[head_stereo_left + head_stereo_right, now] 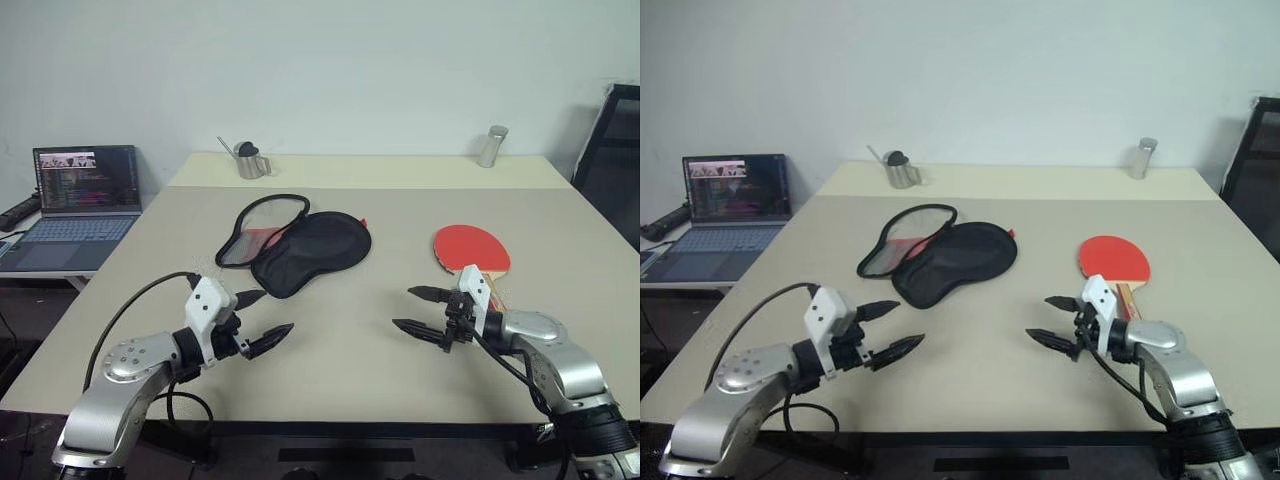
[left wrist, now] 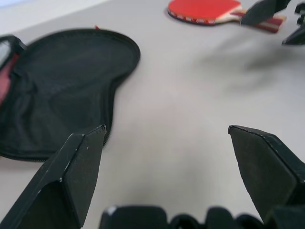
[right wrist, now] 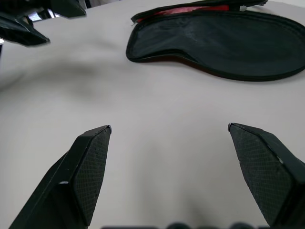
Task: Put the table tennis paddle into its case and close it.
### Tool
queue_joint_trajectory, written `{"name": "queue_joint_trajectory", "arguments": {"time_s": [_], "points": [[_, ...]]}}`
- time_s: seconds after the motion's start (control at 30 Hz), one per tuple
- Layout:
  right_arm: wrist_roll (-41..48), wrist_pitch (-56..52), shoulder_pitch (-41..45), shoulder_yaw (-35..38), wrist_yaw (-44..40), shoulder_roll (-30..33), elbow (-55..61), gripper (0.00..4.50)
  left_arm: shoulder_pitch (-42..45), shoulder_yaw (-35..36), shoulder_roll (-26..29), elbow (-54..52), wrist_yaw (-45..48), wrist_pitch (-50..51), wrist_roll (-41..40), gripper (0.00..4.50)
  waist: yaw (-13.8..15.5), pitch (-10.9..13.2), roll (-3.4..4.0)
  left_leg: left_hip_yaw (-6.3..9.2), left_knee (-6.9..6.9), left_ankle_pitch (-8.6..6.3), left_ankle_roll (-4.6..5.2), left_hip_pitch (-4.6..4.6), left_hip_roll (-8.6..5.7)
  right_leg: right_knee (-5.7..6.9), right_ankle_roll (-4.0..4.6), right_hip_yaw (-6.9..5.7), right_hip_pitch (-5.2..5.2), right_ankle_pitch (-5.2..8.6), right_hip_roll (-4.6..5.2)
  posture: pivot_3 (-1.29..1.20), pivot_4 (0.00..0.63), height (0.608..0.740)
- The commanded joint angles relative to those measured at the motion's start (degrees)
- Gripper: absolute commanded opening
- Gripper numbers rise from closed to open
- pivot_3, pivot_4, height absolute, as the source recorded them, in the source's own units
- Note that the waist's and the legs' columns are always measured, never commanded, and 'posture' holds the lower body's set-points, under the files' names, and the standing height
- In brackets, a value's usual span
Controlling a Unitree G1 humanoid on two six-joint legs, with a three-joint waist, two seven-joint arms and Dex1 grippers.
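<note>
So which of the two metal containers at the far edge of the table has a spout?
The left one, the small metal pitcher, has a thin spout angled up to its left and a dark lid. The metal cylinder on the right is plain and upright, with no spout.

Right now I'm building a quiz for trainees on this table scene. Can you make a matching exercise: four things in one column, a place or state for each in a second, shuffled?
Things:
1. table tennis paddle
2. case
3. laptop
4. left gripper

Places or states:
A. lying unzipped at the table's middle
B. on a side desk to the robot's left, screen lit
C. jaws open, empty, above the table's near edge
D. red face up, just beyond the right gripper

Pairs: 1-D, 2-A, 3-B, 4-C
</note>
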State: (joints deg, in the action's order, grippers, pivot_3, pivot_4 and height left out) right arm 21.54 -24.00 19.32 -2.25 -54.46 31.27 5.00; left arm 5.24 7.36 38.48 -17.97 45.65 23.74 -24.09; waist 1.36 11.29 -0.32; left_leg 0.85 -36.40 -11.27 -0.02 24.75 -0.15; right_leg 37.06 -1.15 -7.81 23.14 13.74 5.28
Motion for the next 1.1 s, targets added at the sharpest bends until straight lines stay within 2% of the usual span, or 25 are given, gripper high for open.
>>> {"name": "queue_joint_trajectory", "arguments": {"time_s": [0.03, 0.13, 0.23, 0.53, 0.67, 0.83, 1.1], "points": [[0.5, -1.5, 0.0, 0.7, -0.3, 2.2, 3.1, 4.30, 1.2, -0.1, -0.9, 0.1, -0.5, -1.4, 0.3, 4.50, 0.0, 0.0, 0.00, -0.04, 0.00, 0.00, 0.00, 0.00, 0.00, 0.02, 0.00, 0.06, 0.02, 0.00, 0.00, 0.00, 0.150, 0.740], [1.2, -1.9, 1.4, 1.7, 0.5, 2.1, 2.3, 4.30, 3.2, -1.2, -2.1, 1.3, -1.1, -2.3, 1.1, 4.50, 0.0, 0.0, -0.03, -0.16, -0.03, 0.00, 0.00, -0.01, -0.01, 0.02, 0.02, 0.23, 0.05, -0.05, -0.03, 0.00, 0.150, 0.740], [3.2, -4.7, 4.1, 2.6, 2.7, 0.6, 4.2, 4.30, 5.1, -0.5, -3.1, 0.8, -0.5, -0.3, -1.9, 4.50, -0.1, 0.0, -0.05, -0.28, -0.05, 0.00, 0.01, -0.02, 0.02, 0.02, 0.03, 0.38, 0.08, -0.13, -0.05, 0.00, 0.150, 0.740], [7.4, -17.6, 5.3, 1.9, 11.3, -2.9, 8.1, 4.30, 9.4, 2.7, 0.4, 4.7, 6.0, 1.6, -6.7, 4.50, 0.0, 0.0, -0.09, -0.56, -0.05, 0.00, 0.01, -0.05, 0.12, -0.01, 0.04, 0.59, 0.13, -0.20, -0.18, 0.00, 0.150, 0.740], [5.2, -16.7, 7.2, -1.7, 13.8, -6.3, 7.8, 4.30, 8.7, 4.6, 2.8, 7.7, 7.9, 0.7, -6.3, 4.50, -0.4, 0.0, -0.09, -0.80, -0.05, 0.00, 0.01, -0.12, 0.25, 0.02, 0.10, 0.76, 0.23, -0.27, -0.25, 0.00, 0.150, 0.740], [7.4, -17.5, 8.9, -1.8, 9.5, -3.3, 12.3, 4.30, 9.2, 4.1, 2.9, 13.0, 8.1, -1.0, -4.1, 4.50, -0.1, 0.0, -0.09, -0.85, -0.05, 0.00, 0.01, -0.13, 0.32, 0.02, 0.10, 0.79, 0.26, -0.29, -0.33, 0.00, 0.150, 0.740], [8.0, -15.6, 11.7, 0.4, 6.3, 2.0, 13.8, 4.30, 15.4, 1.2, 0.0, 25.8, 0.0, -5.1, 5.1, 4.50, 0.0, 0.0, -0.15, -0.90, -0.08, 0.00, 0.02, -0.12, 0.33, 0.00, 0.05, 0.79, 0.26, -0.34, -0.32, 0.00, 0.150, 0.740]]}}
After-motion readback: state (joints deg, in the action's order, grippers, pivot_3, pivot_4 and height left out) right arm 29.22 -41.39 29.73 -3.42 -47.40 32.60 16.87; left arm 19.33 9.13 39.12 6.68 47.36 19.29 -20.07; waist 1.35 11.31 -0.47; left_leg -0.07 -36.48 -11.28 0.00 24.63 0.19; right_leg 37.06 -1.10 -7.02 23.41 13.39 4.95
